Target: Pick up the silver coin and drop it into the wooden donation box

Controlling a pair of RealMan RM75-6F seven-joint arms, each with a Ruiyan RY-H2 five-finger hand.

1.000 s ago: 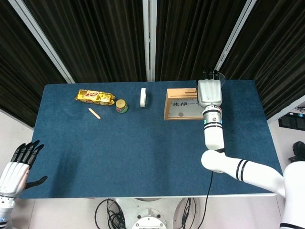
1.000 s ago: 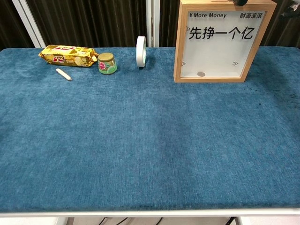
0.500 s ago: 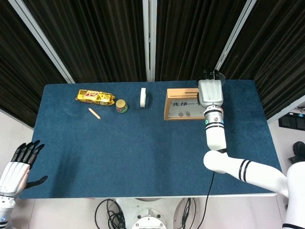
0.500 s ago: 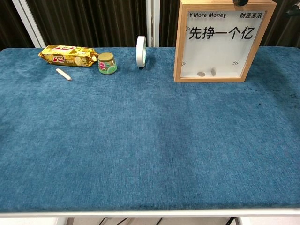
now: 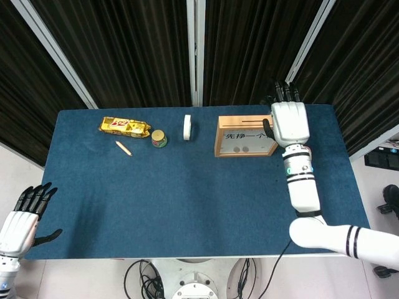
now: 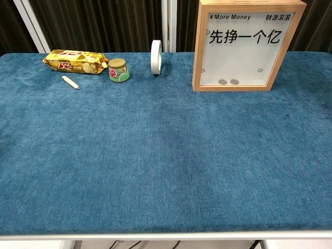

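Two coins (image 6: 229, 82) lie inside the box (image 6: 247, 45); right hand (image 5: 290, 121), fingers apart and empty, should lift clear without knocking it.

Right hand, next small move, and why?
Probably pull the right hand back toward the robot, off the wooden donation box. Its fingers look spread and empty, and two coins lie at the box bottom, so the drop looks done.
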